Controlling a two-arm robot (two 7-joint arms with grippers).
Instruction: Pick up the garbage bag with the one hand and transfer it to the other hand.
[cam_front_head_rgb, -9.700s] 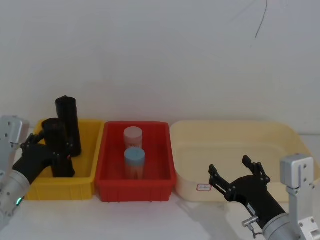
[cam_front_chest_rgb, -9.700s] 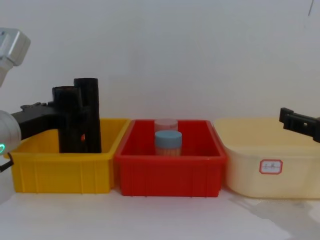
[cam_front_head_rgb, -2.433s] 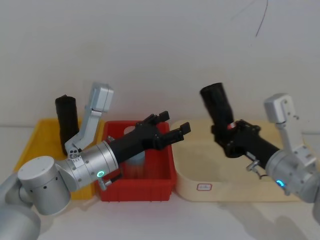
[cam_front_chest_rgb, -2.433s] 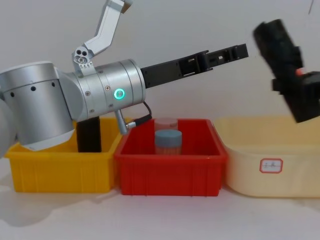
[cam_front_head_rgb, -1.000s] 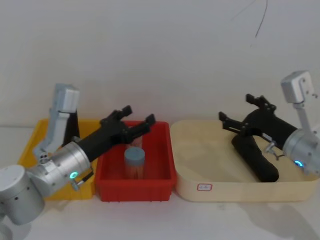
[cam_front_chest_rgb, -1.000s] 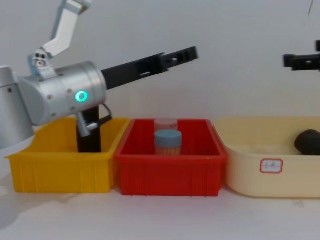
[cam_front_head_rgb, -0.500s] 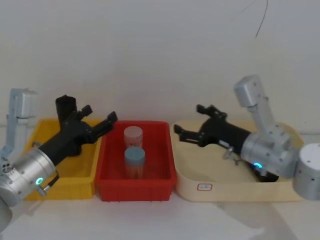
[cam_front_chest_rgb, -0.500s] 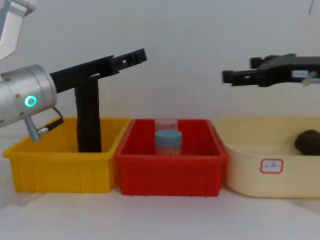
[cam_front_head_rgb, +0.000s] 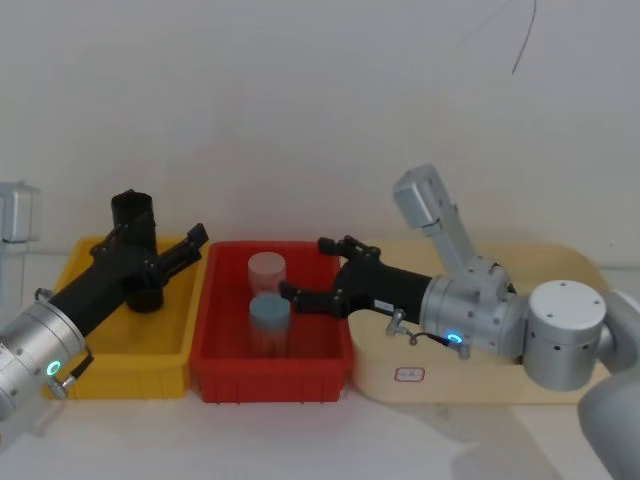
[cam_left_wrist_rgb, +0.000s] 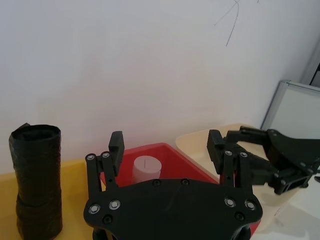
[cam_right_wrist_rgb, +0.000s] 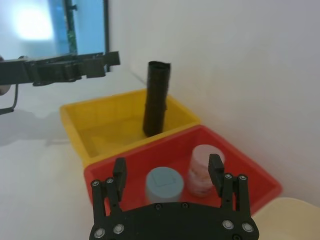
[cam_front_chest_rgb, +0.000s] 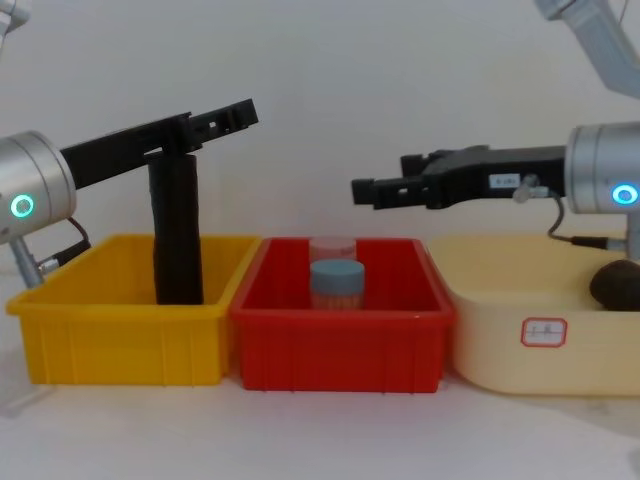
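We are seeing the left end effector (cam_front_head_rgb: 160, 255) reaching up at a slant over the yellow bin (cam_front_head_rgb: 120, 375), which is sitting on the left of the red bin (cam_front_head_rgb: 270, 378). Its fingers are standing wide apart and gripping nothing. The right end effector (cam_front_head_rgb: 312, 270) is stretching out level from the other side of the red bin. Its fingers are hanging above that bin's right half, likewise spread wide and empty.

The garbage bag (cam_front_chest_rgb: 615, 283) is lying in the cream tub (cam_front_chest_rgb: 490, 330) to the right of the red bin. In the chest view we are making out just one dark rounded end of it above the tub's rim, and in the head view the right arm's silver wrist is covering that spot.

The red bin is holding a blue-lidded jar (cam_front_head_rgb: 269, 312) with a pink-lidded jar (cam_front_head_rgb: 266, 268) behind it. The yellow bin is holding a slim black roll (cam_front_head_rgb: 133, 212) standing upright. The left fingers are passing just beside its top, not around it.
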